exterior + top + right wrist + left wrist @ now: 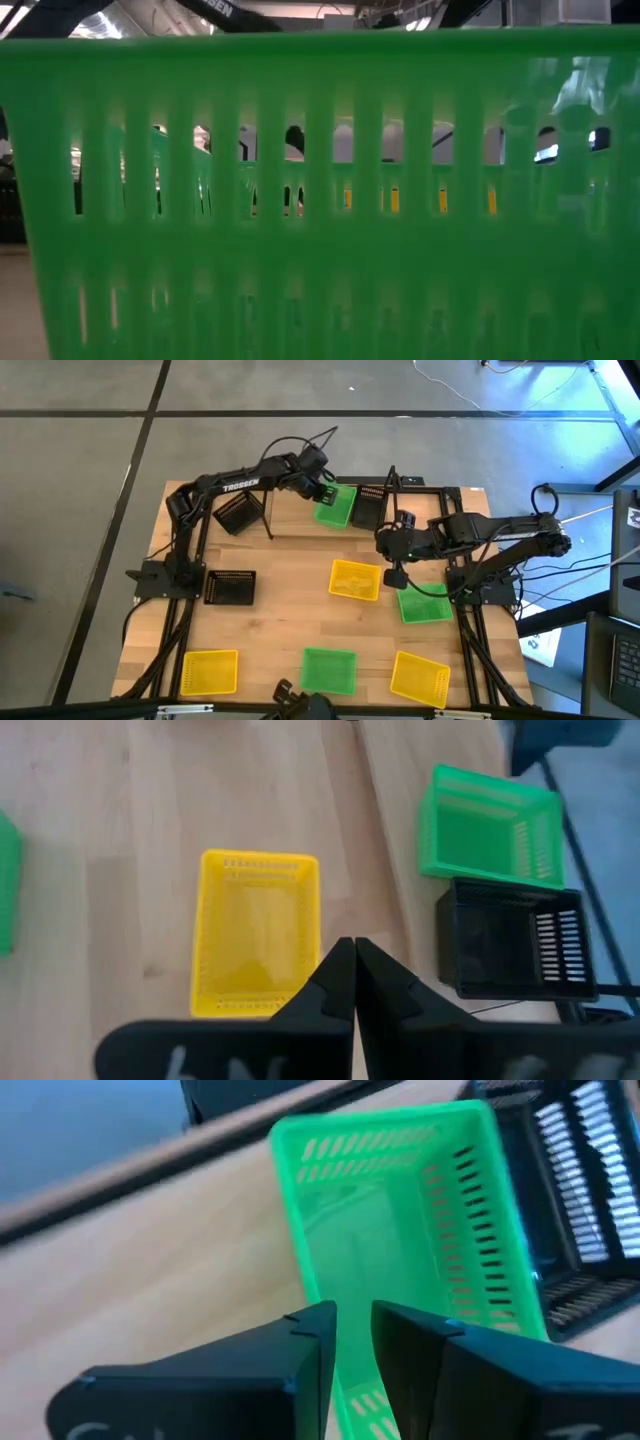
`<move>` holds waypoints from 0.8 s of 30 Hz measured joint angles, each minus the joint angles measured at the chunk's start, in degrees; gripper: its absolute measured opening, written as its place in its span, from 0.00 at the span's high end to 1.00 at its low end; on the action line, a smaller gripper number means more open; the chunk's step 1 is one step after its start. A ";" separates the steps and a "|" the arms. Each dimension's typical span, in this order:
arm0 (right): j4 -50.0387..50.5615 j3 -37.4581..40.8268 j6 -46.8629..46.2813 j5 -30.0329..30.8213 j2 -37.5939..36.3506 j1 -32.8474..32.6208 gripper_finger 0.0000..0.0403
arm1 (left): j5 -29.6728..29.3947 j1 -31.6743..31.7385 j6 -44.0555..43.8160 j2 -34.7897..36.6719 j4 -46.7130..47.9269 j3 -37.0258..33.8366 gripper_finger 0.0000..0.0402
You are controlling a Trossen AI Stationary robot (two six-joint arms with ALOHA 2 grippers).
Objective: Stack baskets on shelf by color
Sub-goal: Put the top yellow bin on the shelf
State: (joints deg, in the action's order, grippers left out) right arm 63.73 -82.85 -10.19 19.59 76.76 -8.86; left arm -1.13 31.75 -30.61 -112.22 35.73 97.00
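Observation:
My left gripper point(322, 490) reaches to the far middle of the table and is part open over a green basket point(335, 508) at the shelf point(428, 486), beside a black basket point(370, 507). In the left wrist view the green basket point(400, 1230) stretches away from the fingers over the pale board. My right gripper point(395, 573) hangs shut above the table between a yellow basket point(355, 580) and a green basket point(424, 603); its wrist view shows the fingertips point(352, 948) over the yellow basket point(255, 935). A green basket wall point(320, 250) fills the low view. My left gripper holds nothing; its fingers are above the green basket, with a gap between them. It comes slanting down from the table's left. Whether the basket rests on the shelf board, I cannot tell.
Other baskets lie on the table: black ones at the left point(230, 587) and far left, tilted point(238, 513); yellow point(210, 672), green point(329, 670) and yellow point(420, 678) along the near edge. The shelf's black bars and posts point(268, 510) stand at the far edge.

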 joint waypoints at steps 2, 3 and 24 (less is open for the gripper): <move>0.08 -0.03 -0.10 -0.46 -0.47 0.00 1.00 | -3.62 -0.95 3.05 0.59 2.11 2.81 0.86; 0.11 -0.11 -0.26 -0.59 -0.61 0.00 1.00 | -5.26 -1.47 4.37 0.74 3.02 4.27 0.86; -10.44 15.22 4.38 -12.53 -0.36 0.48 0.99 | -13.72 -20.18 20.27 17.52 21.40 13.95 0.86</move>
State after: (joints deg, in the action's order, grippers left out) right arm 53.29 -67.63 -5.80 7.07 76.40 -8.38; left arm -14.84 11.57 -10.34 -94.70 57.12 110.96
